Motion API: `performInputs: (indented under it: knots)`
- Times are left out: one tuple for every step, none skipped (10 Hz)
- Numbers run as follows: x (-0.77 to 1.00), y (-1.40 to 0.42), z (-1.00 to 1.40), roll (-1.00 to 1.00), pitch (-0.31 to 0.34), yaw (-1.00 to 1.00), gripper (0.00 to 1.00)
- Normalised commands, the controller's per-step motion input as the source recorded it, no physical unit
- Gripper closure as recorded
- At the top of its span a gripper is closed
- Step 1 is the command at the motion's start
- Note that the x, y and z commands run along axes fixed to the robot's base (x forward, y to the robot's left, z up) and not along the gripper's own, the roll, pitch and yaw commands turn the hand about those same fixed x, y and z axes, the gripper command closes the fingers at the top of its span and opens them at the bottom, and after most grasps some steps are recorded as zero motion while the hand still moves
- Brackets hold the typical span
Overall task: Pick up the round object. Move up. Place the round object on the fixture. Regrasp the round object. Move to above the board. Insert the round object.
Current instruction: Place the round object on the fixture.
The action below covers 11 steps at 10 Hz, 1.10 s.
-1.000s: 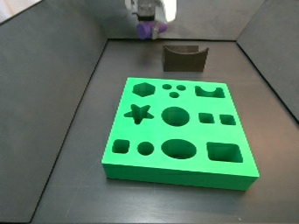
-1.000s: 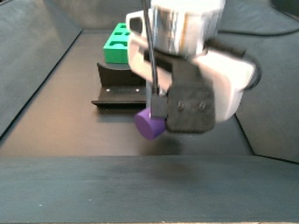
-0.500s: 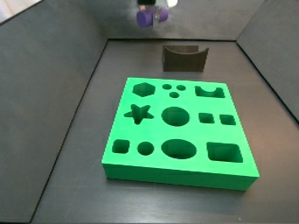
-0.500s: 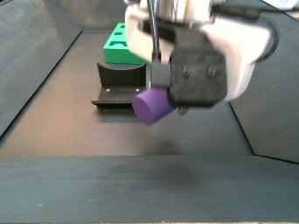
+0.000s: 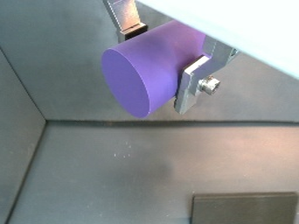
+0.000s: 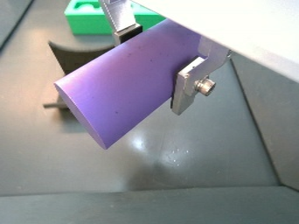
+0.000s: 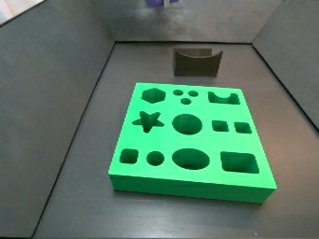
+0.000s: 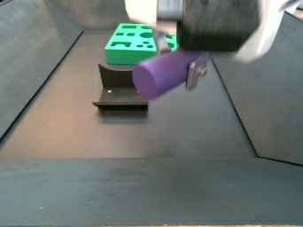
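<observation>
The round object (image 8: pixel 167 72), a purple cylinder peg, is clear of the floor, clamped across its curved side between the claw's (image 6: pixel 158 54) two silver fingers (image 6: pixel 193 83); both wrist views show the plates pressed against the peg (image 5: pixel 149 69), so the claw is closed and gripping it. In a side view the peg hangs tilted, its round flat end facing the camera, just to the 3 o'clock side of the fixture (image 8: pixel 120 89) and above it. In a side view only a sliver of purple (image 7: pixel 156 3) shows at the 12 o'clock edge, high over the back of the bin.

Step in hand, judged: pick done, move up is under way or near its end. Placing on the fixture not yet done; the U notch in the fixture (image 7: pixel 196 62) is empty.

Next move calls for carrying the peg over the notch, lining its long axis with the groove, then lowering so it seats before the claw lets go. The tilt of the peg may need levelling first.

The board (image 7: pixel 189 139) lies at 6 o'clock from the fixture, well apart from the peg, all holes empty
</observation>
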Motion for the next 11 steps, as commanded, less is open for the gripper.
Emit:
performInputs:
  knots:
    - [-0.01,0.01,0.45,0.02,0.062,-0.02,1.0]
    - [0.0,0.02,0.28,0.02,0.075,-0.02,1.0]
    - [0.46,-1.0,-0.19,-0.21,0.14,1.0,1.0]
    - [0.47,-1.0,-0.21,-0.2,0.144,1.0,1.0]
    - [0.49,-1.0,-0.2,-0.21,0.146,1.0,1.0]
    - [0.5,-1.0,-0.19,-0.22,0.157,1.0,1.0]
    - [0.52,-1.0,-0.19,-0.23,0.177,1.0,1.0]
    - [0.54,-1.0,-0.19,-0.25,0.195,1.0,1.0]
    - [0.57,-1.0,-0.18,-0.26,0.22,1.0,1.0]
    - [0.62,-1.0,-0.17,-0.27,0.254,1.0,1.0]
    - [0.58,-0.8,-0.12,-0.3,0.321,1.0,1.0]
